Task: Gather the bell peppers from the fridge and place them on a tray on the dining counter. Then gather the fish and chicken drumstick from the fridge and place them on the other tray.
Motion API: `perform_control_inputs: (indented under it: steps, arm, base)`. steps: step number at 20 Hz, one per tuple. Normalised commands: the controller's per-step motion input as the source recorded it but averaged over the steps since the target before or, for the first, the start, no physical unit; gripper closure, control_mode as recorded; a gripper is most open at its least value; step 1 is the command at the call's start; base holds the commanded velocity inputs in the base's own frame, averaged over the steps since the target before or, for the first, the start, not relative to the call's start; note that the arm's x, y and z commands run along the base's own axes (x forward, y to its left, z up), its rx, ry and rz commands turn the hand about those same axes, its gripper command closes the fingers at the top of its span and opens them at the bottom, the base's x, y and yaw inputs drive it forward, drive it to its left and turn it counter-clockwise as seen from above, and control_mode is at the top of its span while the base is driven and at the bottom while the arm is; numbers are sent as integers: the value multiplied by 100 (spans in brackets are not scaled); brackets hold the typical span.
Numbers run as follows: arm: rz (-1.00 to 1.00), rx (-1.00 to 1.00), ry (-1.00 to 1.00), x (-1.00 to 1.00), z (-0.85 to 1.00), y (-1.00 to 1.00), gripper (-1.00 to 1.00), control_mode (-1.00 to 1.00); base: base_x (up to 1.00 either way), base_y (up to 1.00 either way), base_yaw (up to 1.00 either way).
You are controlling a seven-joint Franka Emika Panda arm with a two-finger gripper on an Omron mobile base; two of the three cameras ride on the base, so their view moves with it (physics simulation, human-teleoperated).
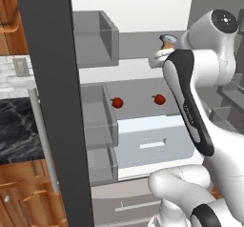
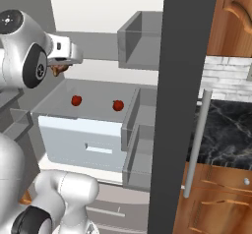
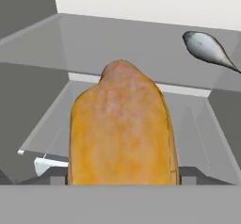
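The end effector is closed around the chicken drumstick, holding it inside the open fridge above a shelf. The fish lies on that shelf, and two red bell peppers sit on a lower shelf.

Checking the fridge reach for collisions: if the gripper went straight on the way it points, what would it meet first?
The chicken drumstick sits right at the gripper, apparently between its fingers. Beyond it looks like the grey fridge shelf; depth unclear.

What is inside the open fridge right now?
On a middle shelf sit two red peppers. Higher up, the gripper has a chicken drumstick between its fingers, with a fish lying beyond it. The closed drawer hides its contents.
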Motion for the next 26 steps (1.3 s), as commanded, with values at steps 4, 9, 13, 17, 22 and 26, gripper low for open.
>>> perform_control_inputs:
  steps: [4, 9, 13, 17, 22, 26]
  arm:
    - [0, 1, 6, -47, -10, -9, 100, -100]
    - [-1, 0, 6, -29, -18, -5, 100, -100]
    - [-7, 0, 3, -4, -22, -11, 100, -100]
    - [-8, 0, 0, -8, -37, -16, 100, -100]
    - [-5, 0, 0, -16, -35, -14, 100, -100]
    - [0, 0, 0, -22, -20, -7, 100, -100]
  base:
    - [0, 0, 0]
    - [0, 0, 0]
    - [0, 0, 0]
    - [0, 0, 0]
    - [0, 0, 0]
    - [0, 0, 0]
